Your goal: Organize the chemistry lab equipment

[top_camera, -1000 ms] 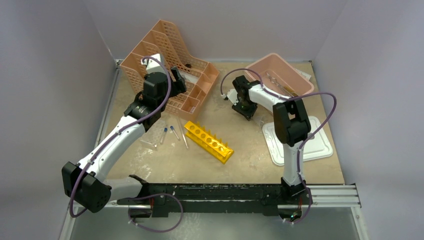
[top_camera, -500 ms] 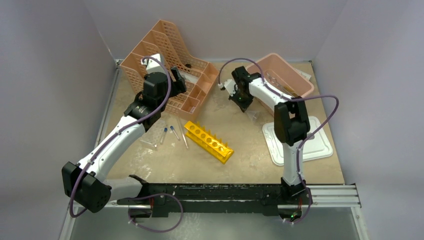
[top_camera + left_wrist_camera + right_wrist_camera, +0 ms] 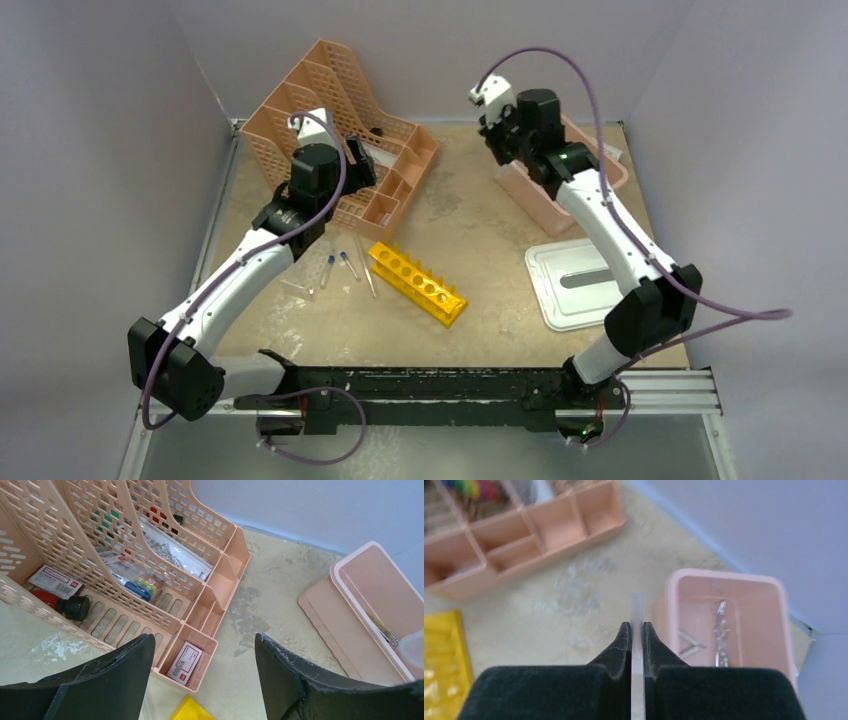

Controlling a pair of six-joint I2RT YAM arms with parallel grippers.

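The right jaws pinch a thin clear dish (image 3: pixel 637 605) (light, slippery, probably fragile); a gentle hold at its edge seems best. The left jaws stand spread.

Right claw (image 3: pixel 637 628) pinches clear dish (image 3: pixel 637 605) near pink tub (image 3: pixel 724 574).

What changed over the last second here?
The right gripper closed on a thin clear dish and lifted it from the table, up and back towards the pink tub. The left gripper stays open by the organizer; the yellow rack and the loose tubes have not moved.
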